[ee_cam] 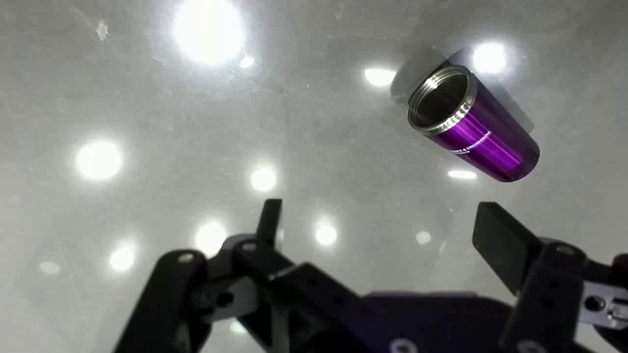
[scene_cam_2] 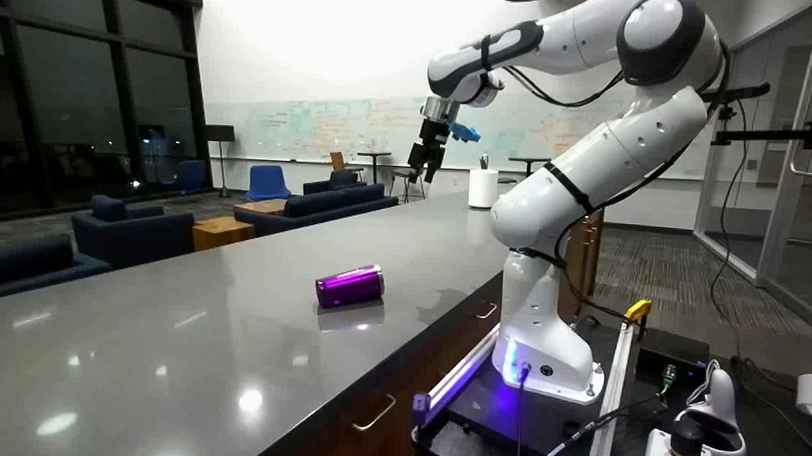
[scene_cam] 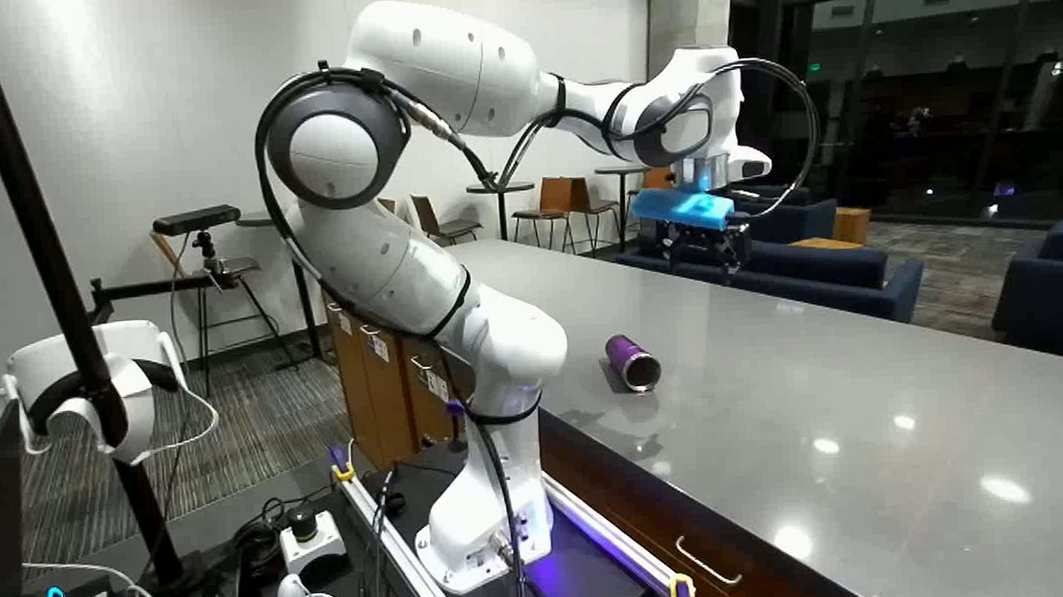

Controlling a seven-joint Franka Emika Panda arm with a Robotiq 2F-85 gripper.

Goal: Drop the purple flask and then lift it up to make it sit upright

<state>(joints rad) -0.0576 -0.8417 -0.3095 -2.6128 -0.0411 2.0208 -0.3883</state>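
The purple flask lies on its side on the grey counter in both exterior views. Its silvery rim is open, with no lid on it. In the wrist view the flask lies at the upper right, its mouth pointing up and left. My gripper is open and empty, held well above the counter and apart from the flask. It also shows in an exterior view, pointing down. In the wrist view its fingers are spread wide with only the counter between them, below and left of the flask.
The long grey counter runs alongside the robot base. A white container with something sticking out stands at the counter's far end. Dark sofas stand beyond the counter's edge. The counter reflects several bright lights.
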